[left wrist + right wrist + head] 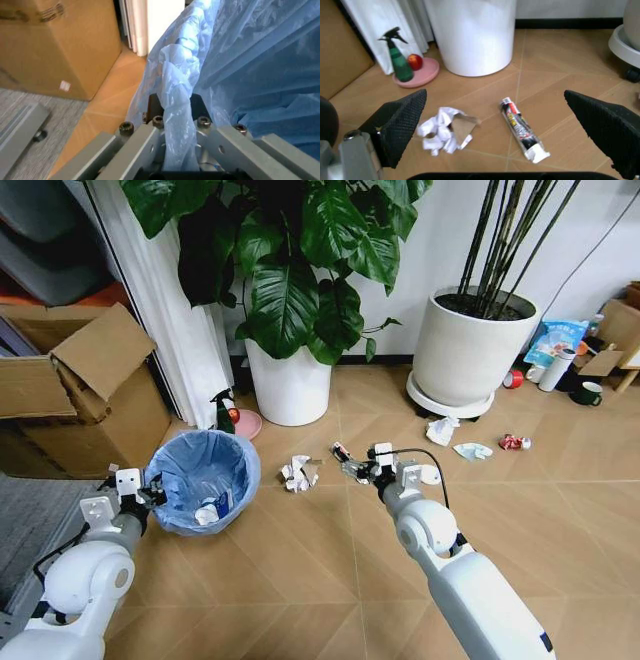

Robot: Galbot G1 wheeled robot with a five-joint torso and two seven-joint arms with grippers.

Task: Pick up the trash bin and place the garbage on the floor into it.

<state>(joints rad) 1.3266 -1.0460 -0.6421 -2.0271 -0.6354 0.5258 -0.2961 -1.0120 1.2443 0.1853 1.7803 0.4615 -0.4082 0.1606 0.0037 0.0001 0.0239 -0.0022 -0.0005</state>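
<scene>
- our two white arms reach forward from the bottom of the head view, one on each side, over the floor (300, 580) of light brown chevron tiles.
- behind the litter we see two big white plant pots (288, 385) against the wall and a cardboard box (70, 395) to our left.
- our trash bin (203, 480) sits low on the left, its light-blue bag folded over the rim, with a few small pieces already lying inside.
- our left gripper (140, 492) is clamped on the near rim of the bin; in the left wrist view the crinkled blue bag (175, 112) is pinched between its fingers.
- our right gripper (352, 468) hangs well above the floor near the middle, jaws spread wide and empty.
- under it, in the right wrist view, a crumpled white paper (445, 129) with a scrap of brown card lies beside a flattened tube-like wrapper (522, 129); the two are near but apart.
- farther right, by the larger pot, we see another crumpled tissue (441, 430), a pale blue-white scrap (472, 450) and a crushed red can (514, 442) on the floor.
- a green spray bottle (397, 56) stands on a pink dish beside the nearer pot.
</scene>
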